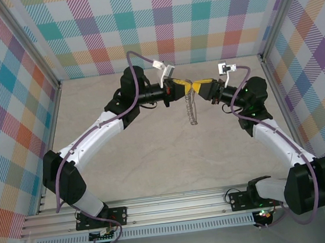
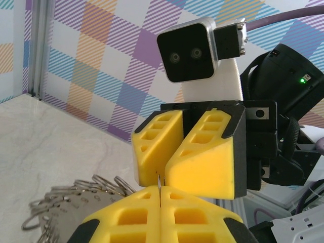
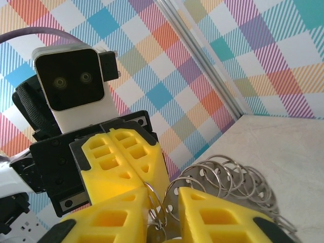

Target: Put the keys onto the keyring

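Note:
My two grippers meet tip to tip above the middle of the table. The left gripper is shut on a thin silver ring of the keyring, whose strip of several split rings hangs down below the grip. The right gripper faces it with its yellow fingers a little apart, and the ring and a smaller ring stand loose in the gap. In the left wrist view the rings fan out to the left of my fingers. I cannot make out the keys.
The marble-look table lies below, boxed in by plaid walls at left, right and back. A metal rail runs along the near edge, where both arm bases are bolted.

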Controlling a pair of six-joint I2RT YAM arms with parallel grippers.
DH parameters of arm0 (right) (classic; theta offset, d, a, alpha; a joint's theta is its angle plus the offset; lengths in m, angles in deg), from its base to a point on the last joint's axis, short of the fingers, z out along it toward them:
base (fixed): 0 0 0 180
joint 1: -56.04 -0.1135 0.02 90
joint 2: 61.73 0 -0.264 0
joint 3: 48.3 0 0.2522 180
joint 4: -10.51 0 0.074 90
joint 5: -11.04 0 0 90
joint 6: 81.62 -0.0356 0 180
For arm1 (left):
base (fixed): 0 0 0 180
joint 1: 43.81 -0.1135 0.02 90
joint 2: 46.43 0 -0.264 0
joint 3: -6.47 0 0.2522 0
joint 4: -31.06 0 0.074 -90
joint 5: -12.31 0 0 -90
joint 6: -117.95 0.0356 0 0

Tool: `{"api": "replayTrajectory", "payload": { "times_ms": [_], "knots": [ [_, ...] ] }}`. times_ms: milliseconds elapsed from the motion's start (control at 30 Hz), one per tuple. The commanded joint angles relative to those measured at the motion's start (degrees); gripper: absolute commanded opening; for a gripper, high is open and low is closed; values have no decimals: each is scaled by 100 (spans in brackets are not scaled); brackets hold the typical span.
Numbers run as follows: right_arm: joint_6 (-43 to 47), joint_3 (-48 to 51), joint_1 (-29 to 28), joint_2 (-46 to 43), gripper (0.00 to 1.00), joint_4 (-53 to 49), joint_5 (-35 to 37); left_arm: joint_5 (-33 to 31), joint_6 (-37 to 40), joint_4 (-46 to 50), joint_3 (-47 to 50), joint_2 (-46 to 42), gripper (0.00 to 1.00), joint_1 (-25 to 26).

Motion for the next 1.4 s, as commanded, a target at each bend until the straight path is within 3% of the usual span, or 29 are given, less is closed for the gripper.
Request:
{"api": "replayTrajectory", "payload": {
  "times_ms": [0,133,400,567,667,933,1100,1367],
  "knots": [
    [-117,-64,-9,111,25,355,-210,125,-56,-339,-232,-122,0,-21],
    [-136,-61,-9,132,22,378,-228,133,-70,-357,-232,-111,0,-15],
    [-139,-47,-9,139,0,378,-152,110,-110,-357,-218,-97,0,-14],
    [-111,-69,-9,138,0,165,-20,-314,-166,-301,-117,-183,0,-14],
    [89,-112,-5,112,0,-223,70,-703,-158,-298,15,-318,12,-31],
    [661,-461,26,174,0,-1485,-51,-1451,68,99,67,-676,60,-292],
    [1116,-929,34,213,0,-2338,-385,-1834,92,351,-36,-716,99,-560],
    [1656,-1556,43,615,0,-3178,-712,-2286,602,1608,-863,-308,100,-883]
  ]
}}
